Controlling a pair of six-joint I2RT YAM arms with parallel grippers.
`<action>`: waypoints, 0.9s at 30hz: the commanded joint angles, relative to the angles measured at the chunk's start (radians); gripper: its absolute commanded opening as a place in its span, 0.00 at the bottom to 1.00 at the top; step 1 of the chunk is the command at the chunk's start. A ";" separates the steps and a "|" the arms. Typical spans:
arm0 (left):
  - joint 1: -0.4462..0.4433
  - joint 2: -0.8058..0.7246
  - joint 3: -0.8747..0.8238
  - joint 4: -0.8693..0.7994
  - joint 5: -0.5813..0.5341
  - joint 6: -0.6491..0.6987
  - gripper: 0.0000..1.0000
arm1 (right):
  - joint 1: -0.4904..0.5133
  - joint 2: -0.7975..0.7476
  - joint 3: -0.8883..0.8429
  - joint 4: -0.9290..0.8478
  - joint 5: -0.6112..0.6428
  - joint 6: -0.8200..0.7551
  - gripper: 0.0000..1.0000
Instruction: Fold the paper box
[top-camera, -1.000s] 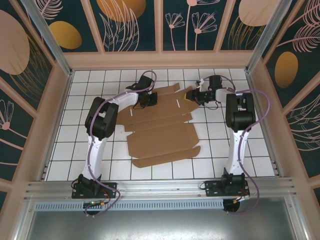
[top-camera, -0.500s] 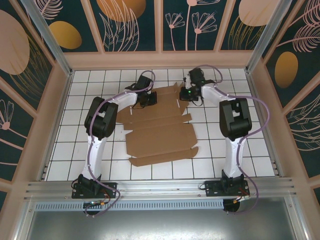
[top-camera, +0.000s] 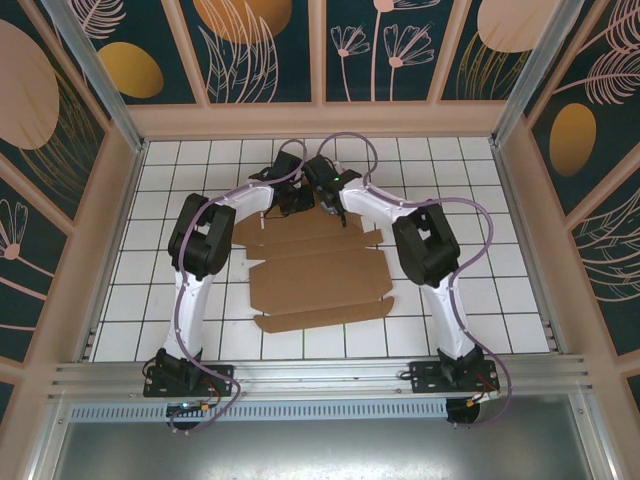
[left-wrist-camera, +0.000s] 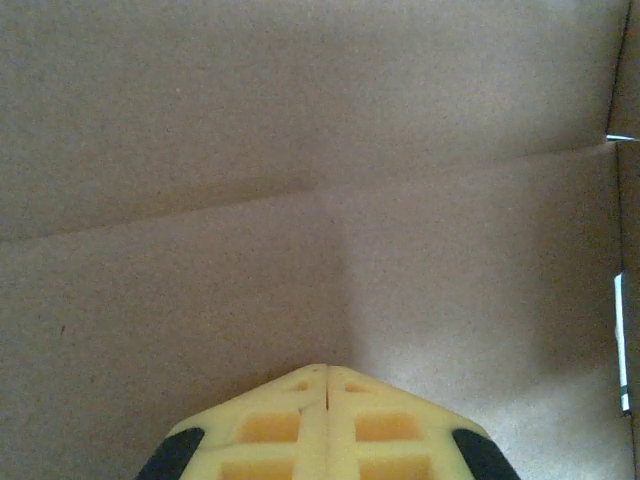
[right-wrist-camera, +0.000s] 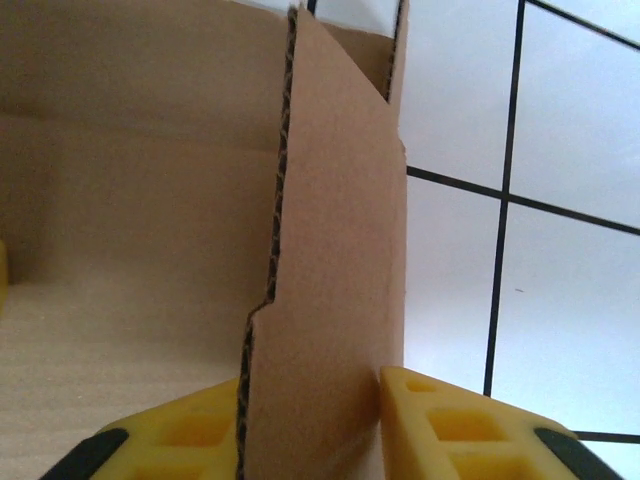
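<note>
The paper box (top-camera: 315, 275) is a flat brown cardboard sheet lying on the white tiled floor, with its far part raised. My left gripper (top-camera: 297, 203) is at the sheet's far middle. In the left wrist view its yellow fingertips (left-wrist-camera: 328, 368) are shut together, tips down on the cardboard (left-wrist-camera: 300, 150), holding nothing. My right gripper (top-camera: 328, 200) sits just right of it at the far middle. In the right wrist view an upright corrugated flap (right-wrist-camera: 335, 250) stands between the right gripper's (right-wrist-camera: 312, 385) two yellow fingers (right-wrist-camera: 450, 425), touching both.
Pink walls (top-camera: 120, 230) enclose the tiled floor (top-camera: 480, 290) on three sides. Bare tiles lie left, right and in front of the sheet. Both arms arch over the sheet's far half, and a metal rail (top-camera: 320, 375) runs along the near edge.
The right arm swung left from the sheet's far right corner to the far middle, beside the left gripper. The far right flaps no longer lie flat. The left arm stayed still.
</note>
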 joint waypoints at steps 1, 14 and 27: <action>-0.008 0.012 -0.034 -0.063 0.037 -0.013 0.04 | 0.027 0.029 0.062 -0.015 0.039 0.012 0.34; 0.012 0.009 -0.045 -0.054 0.056 -0.032 0.03 | 0.025 0.013 0.044 0.013 -0.022 0.007 0.37; 0.042 0.005 -0.060 -0.039 0.069 -0.050 0.03 | -0.126 -0.184 -0.203 0.148 -0.154 -0.006 0.51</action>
